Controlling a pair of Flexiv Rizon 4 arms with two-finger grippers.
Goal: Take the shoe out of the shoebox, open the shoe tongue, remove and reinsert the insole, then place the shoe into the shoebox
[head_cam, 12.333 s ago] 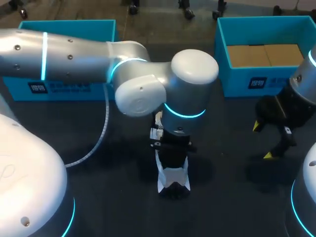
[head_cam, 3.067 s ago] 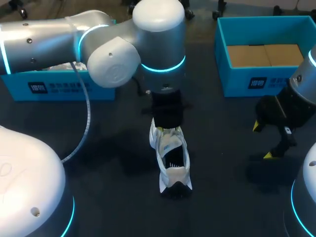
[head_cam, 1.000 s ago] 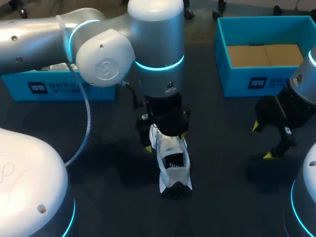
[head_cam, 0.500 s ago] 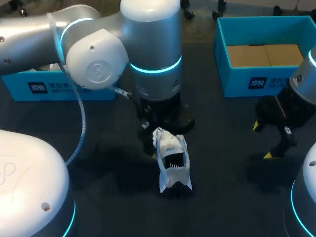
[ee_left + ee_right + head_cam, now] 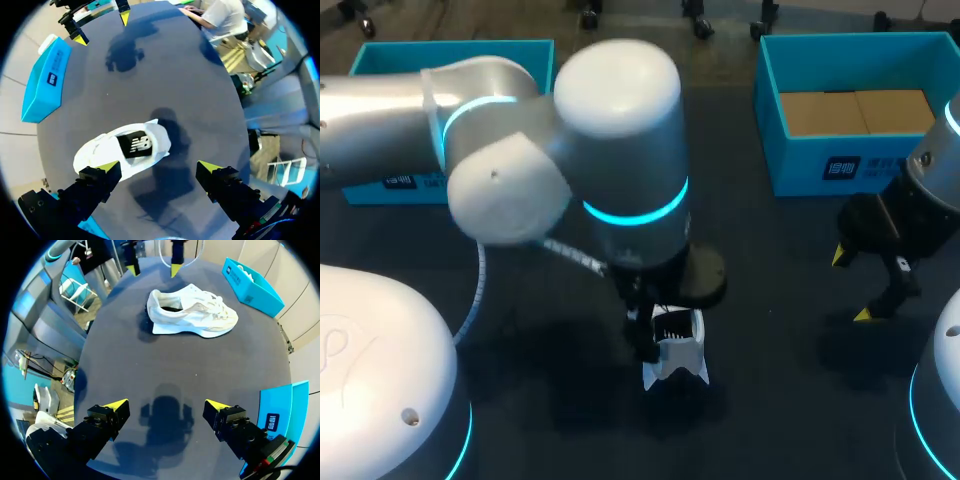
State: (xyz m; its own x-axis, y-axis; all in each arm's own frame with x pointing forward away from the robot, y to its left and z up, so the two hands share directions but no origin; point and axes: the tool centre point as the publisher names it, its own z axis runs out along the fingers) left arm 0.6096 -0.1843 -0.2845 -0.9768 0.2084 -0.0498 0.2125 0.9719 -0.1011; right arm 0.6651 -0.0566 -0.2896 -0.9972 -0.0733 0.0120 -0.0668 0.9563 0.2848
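**Shoe out of its box and standing on the tabletop; boxing not yet done.**

From the left: the left blue box point(image 5: 450, 48) sits at the far edge. The left hand point(image 5: 159, 167) hovers over the white shoe point(image 5: 675, 358), fingers spread wide and holding nothing. The shoe rests on its sole mid-tabletop point(image 5: 770, 400), well apart from both boxes, with a dark insole point(image 5: 136, 145) apparently seated inside. Whether the tongue is open cannot be told. The right hand point(image 5: 851, 285), also wide open and empty, hangs near the right blue box point(image 5: 840, 170). Putting the shoe in the box appears to remain.
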